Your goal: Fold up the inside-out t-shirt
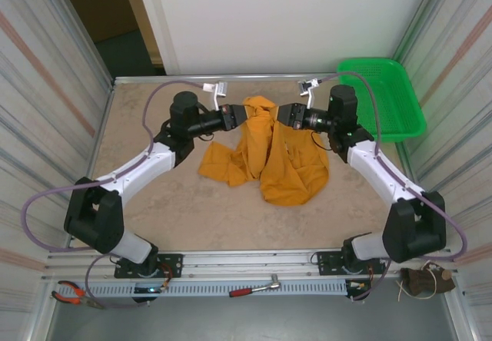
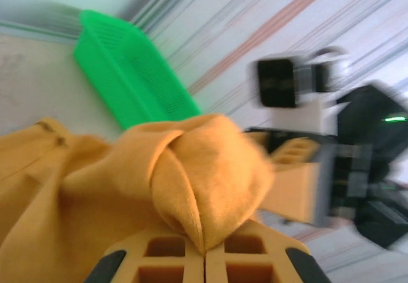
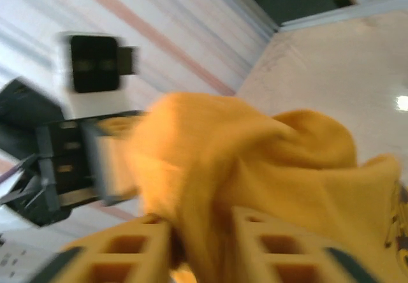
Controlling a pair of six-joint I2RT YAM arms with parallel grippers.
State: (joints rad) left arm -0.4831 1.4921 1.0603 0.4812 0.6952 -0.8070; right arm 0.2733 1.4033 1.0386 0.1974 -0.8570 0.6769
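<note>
My left end effector [image 2: 204, 250] clenches the t-shirt [image 1: 288, 168]; my right end effector [image 3: 201, 235] straddles cloth, grip unclear. I should spread the fabric gently and evenly.

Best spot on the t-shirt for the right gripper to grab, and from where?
The t-shirt's low right lobe, from above: it lies spread on the table, apart from the raised bunch pinched in the left gripper, so pulling there should open the cloth.

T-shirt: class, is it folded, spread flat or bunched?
Bunched: the t-shirt hangs crumpled between left gripper and right gripper, its rest heaped on the table.
</note>
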